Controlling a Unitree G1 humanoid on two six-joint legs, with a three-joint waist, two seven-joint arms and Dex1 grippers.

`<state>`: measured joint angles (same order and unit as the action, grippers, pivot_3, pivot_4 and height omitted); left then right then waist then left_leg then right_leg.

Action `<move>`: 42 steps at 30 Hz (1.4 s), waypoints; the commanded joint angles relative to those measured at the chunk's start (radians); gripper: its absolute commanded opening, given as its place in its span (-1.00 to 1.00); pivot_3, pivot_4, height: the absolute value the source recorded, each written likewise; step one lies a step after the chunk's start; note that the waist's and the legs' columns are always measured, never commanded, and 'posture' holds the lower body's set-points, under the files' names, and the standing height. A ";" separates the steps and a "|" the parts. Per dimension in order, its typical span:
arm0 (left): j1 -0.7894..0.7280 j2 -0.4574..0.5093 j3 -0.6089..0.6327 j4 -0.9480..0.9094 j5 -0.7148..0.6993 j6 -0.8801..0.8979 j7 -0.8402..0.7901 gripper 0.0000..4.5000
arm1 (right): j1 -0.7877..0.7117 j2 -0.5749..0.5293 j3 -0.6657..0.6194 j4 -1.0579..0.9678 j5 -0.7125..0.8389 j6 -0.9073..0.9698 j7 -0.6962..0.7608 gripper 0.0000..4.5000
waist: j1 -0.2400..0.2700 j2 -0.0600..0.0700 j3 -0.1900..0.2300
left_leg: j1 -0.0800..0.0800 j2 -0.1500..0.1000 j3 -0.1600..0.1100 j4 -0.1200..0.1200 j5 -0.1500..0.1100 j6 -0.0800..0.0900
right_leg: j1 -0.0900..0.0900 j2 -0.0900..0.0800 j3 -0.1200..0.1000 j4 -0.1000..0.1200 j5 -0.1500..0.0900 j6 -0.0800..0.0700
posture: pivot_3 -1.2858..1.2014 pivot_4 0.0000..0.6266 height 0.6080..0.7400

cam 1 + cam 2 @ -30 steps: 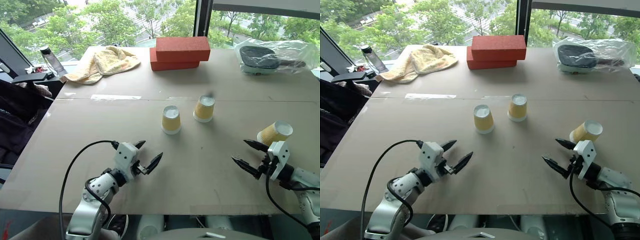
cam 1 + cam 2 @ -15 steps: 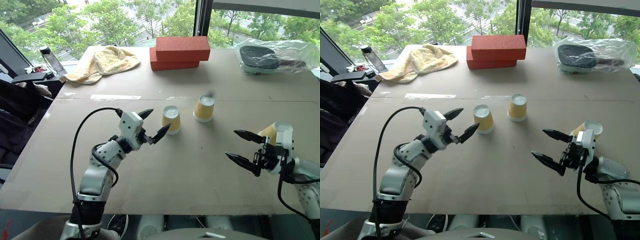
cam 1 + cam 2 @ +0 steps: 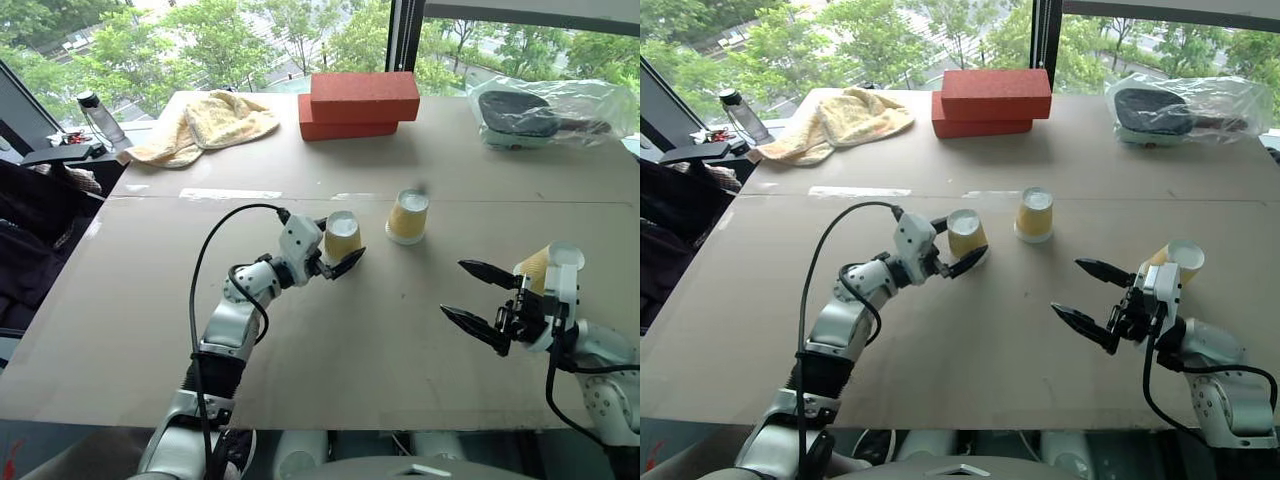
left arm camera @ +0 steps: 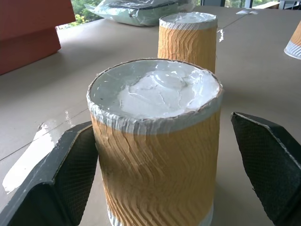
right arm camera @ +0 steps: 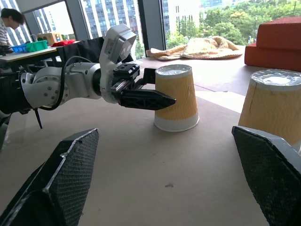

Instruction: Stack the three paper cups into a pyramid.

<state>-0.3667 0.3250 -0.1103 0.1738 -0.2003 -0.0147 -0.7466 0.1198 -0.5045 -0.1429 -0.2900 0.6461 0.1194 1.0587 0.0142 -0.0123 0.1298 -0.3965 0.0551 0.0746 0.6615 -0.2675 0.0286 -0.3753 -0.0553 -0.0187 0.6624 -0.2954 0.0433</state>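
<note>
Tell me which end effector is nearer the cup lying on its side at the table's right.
Right. The right end effector hangs open just left of the tipped cup; the left end effector is open around an upside-down cup far across the table.

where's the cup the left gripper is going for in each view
Left eye view: cup just right of centre, between the left gripper's open fingers.
Right eye view: same cup, left of the second upside-down cup.
Left wrist view: foreground.
Right wrist view: centre.
Shared landmark: red bricks.
</note>
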 commanded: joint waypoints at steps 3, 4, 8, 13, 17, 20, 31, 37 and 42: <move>-0.014 -0.006 0.005 0.015 -0.022 -0.044 -0.059 0.98 | 0.020 0.009 -0.008 -0.068 0.012 -0.018 -0.014 1.00 | 0.000 0.000 0.000 | 0.000 0.000 0.000 0.000 0.000 0.000 | 0.000 0.000 0.000 0.000 0.000 0.000 | 0.03 -0.52 0.85; -0.017 -0.008 0.007 0.019 -0.019 -0.047 -0.061 0.88 | 0.022 0.009 -0.009 -0.071 0.012 -0.018 -0.015 1.00 | 0.000 0.000 0.000 | 0.000 0.000 0.000 0.000 0.000 0.000 | 0.000 0.000 0.000 0.000 0.000 0.000 | 0.03 -0.52 0.85; -0.021 -0.007 0.010 0.020 -0.022 -0.044 -0.078 0.20 | 0.026 0.009 -0.011 -0.074 0.014 -0.018 -0.021 1.00 | 0.000 0.000 0.000 | 0.000 0.000 0.000 0.000 0.000 0.000 | 0.000 0.000 0.000 0.000 0.000 0.000 | 0.03 -0.52 0.85; 0.004 0.011 -0.005 -0.028 -0.042 -0.022 -0.143 0.07 | 0.029 0.012 -0.016 -0.063 0.007 -0.026 -0.023 1.00 | 0.000 0.000 0.000 | 0.000 0.000 0.000 0.000 0.000 0.000 | 0.000 0.000 0.000 0.000 0.000 0.000 | 0.03 -0.52 0.85; 0.057 0.049 -0.043 -0.119 -0.057 -0.015 -0.228 0.07 | 0.052 0.002 -0.027 -0.070 0.012 -0.027 -0.018 1.00 | -0.001 0.000 0.000 | 0.000 0.001 0.000 0.000 0.000 0.000 | 0.000 0.000 0.000 0.000 0.000 0.000 | 0.03 -0.52 0.85; 0.099 0.081 -0.077 -0.171 -0.045 -0.018 -0.268 0.07 | 0.073 -0.012 -0.041 -0.073 0.020 -0.022 -0.011 1.00 | -0.001 0.000 0.000 | 0.000 0.001 0.000 0.000 0.000 0.000 | 0.000 0.000 0.000 0.000 0.000 0.000 | 0.03 -0.52 0.85; 0.184 0.146 -0.113 -0.252 -0.105 0.010 -0.379 0.78 | 0.078 -0.031 -0.054 -0.075 0.033 -0.015 -0.023 1.00 | 0.000 0.000 0.000 | 0.000 0.002 0.000 0.001 0.000 0.000 | 0.000 0.000 0.002 0.000 0.000 0.000 | 0.03 -0.52 0.85; 0.212 0.167 -0.025 -0.415 -0.163 0.109 -0.286 0.97 | -0.039 -0.006 -0.021 0.001 -0.077 -0.005 -0.149 1.00 | -0.003 0.000 0.000 | 0.000 0.002 0.000 0.001 0.000 0.000 | 0.000 0.000 0.003 0.000 0.000 0.000 | 0.03 -0.52 0.85; 0.232 0.240 0.071 -0.590 -0.244 0.250 -0.220 0.97 | -0.160 0.030 0.041 0.076 -0.174 0.012 -0.235 1.00 | -0.003 0.001 0.000 | 0.000 0.002 0.000 0.001 0.000 0.000 | 0.000 0.001 0.004 0.001 0.000 0.000 | 0.03 -0.52 0.85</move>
<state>-0.1383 0.5441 -0.0877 -0.3197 -0.3973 0.1835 -1.0012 0.0019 -0.4877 -0.1141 -0.2269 0.5040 0.1298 0.8614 0.0116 -0.0116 0.1301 -0.3964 0.0574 0.0742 0.6623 -0.2676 0.0287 -0.3759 -0.0547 -0.0150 0.6629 -0.2955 0.0431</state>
